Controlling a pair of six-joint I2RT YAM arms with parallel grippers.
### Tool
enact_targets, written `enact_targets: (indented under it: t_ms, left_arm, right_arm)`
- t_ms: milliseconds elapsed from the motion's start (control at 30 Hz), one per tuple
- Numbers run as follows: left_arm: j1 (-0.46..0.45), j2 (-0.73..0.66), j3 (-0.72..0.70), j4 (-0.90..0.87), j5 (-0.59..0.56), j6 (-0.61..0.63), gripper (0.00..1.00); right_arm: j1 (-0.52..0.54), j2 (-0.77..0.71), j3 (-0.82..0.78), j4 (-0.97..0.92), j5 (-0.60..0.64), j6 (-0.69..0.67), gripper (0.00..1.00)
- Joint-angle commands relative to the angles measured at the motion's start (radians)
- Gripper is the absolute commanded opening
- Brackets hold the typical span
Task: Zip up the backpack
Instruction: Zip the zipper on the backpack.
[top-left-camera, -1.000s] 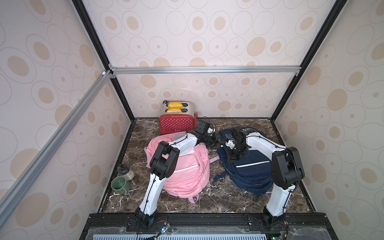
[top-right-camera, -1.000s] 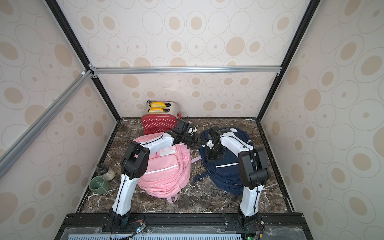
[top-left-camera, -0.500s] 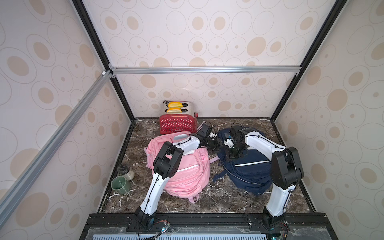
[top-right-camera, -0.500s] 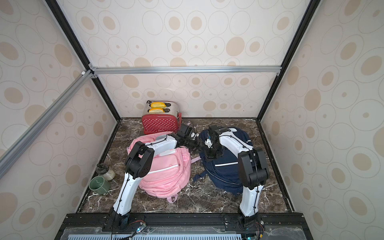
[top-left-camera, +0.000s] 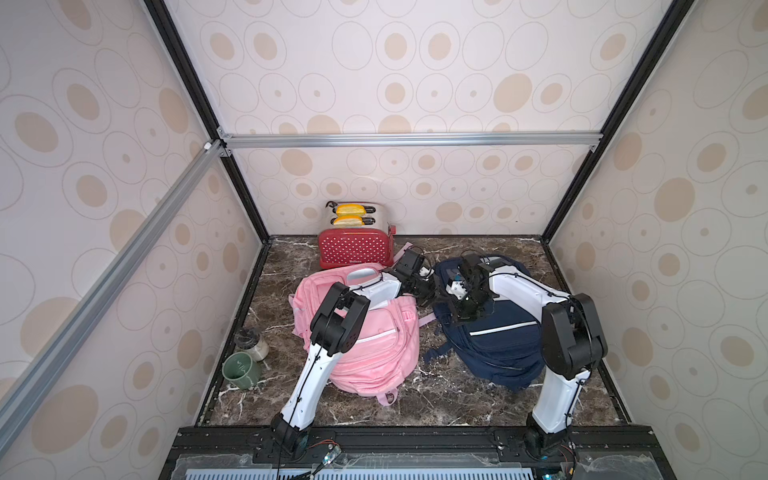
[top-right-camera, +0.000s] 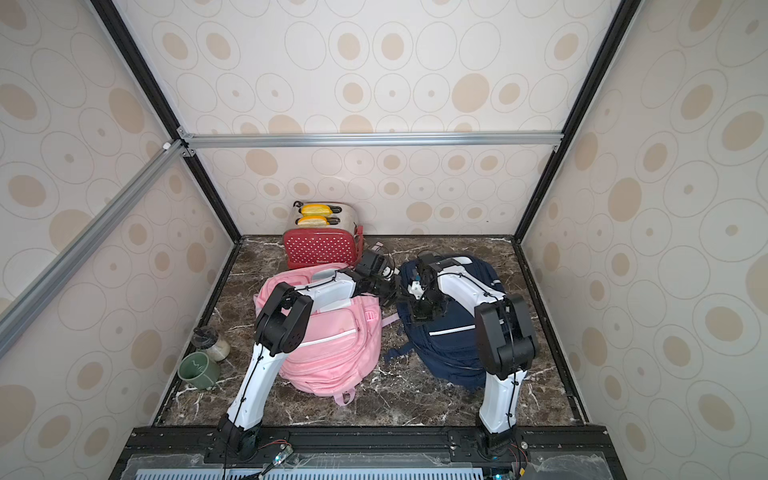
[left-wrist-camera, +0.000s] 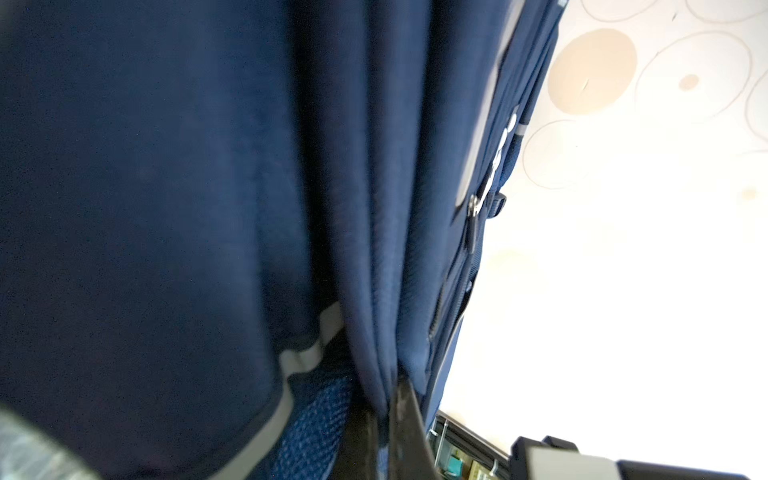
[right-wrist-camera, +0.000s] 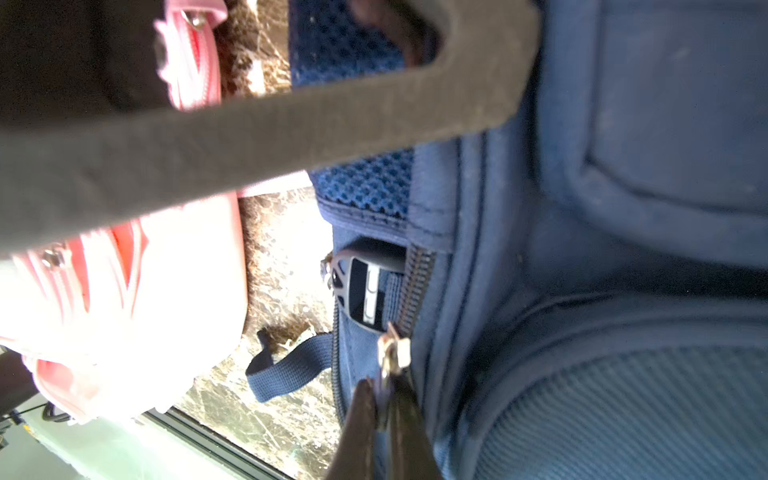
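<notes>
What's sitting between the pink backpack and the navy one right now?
Mostly bare marble tabletop, crossed by a pink strap and a navy strap, in both top views.

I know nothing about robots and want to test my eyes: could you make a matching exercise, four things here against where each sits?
Things: 1 toaster; 2 mug; 3 pink backpack; 4 navy backpack.
Places: a under the left arm; b farthest back; c beside a jar; d fabric in left gripper, zipper pull in right gripper.
Pairs: 1-b; 2-c; 3-a; 4-d.
</notes>
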Motion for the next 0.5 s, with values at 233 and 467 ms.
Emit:
enact_targets:
  t_ms: [233, 467]
  left_arm:
    - [0.052, 0.048, 0.088, -0.126, -0.07, 0.105, 0.0]
    - [0.069, 0.091, 0.168, -0.17, -0.077, 0.121, 0.0]
  right_arm:
    - [0.018, -0.07, -0.074, -0.076, -0.041, -0.08, 0.0]
    - [0.018, -0.114, -0.134, -0.107, -0.023, -0.097, 0.0]
